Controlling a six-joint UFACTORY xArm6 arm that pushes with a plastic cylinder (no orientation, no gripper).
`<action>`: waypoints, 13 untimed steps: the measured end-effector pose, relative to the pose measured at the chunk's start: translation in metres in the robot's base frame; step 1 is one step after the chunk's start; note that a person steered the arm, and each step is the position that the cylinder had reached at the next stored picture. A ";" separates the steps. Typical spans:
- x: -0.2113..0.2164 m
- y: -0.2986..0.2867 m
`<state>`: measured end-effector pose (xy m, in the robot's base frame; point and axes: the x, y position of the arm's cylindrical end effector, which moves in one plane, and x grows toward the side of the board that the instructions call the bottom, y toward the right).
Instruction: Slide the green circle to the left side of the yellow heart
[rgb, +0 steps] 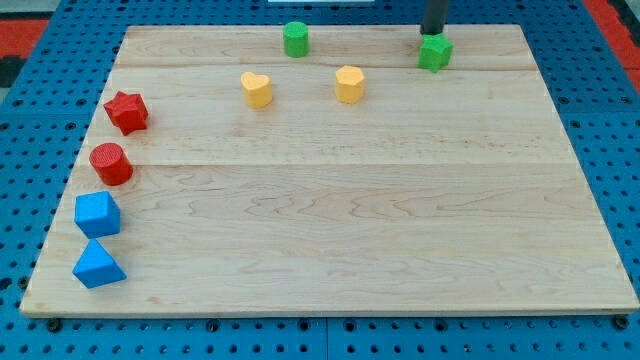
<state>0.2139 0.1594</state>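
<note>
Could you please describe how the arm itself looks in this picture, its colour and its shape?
Only a short piece of the arm shows, at the view's top: a straight dark rod, almost black, round and plain. No cables or markings can be seen on it. My tip is at the rod's lower end, just above the green star-like block in the view. The rest of the arm is cut off by the frame.

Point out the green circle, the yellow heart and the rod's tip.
green circle (295, 39), camera view, on its top face.
yellow heart (256, 88), camera view, on its top face.
my tip (433, 35), camera view, the rod's very end, just above the green star (435, 53).
</note>
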 end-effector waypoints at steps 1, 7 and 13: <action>0.019 0.000; 0.006 -0.165; 0.045 -0.333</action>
<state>0.2585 -0.1736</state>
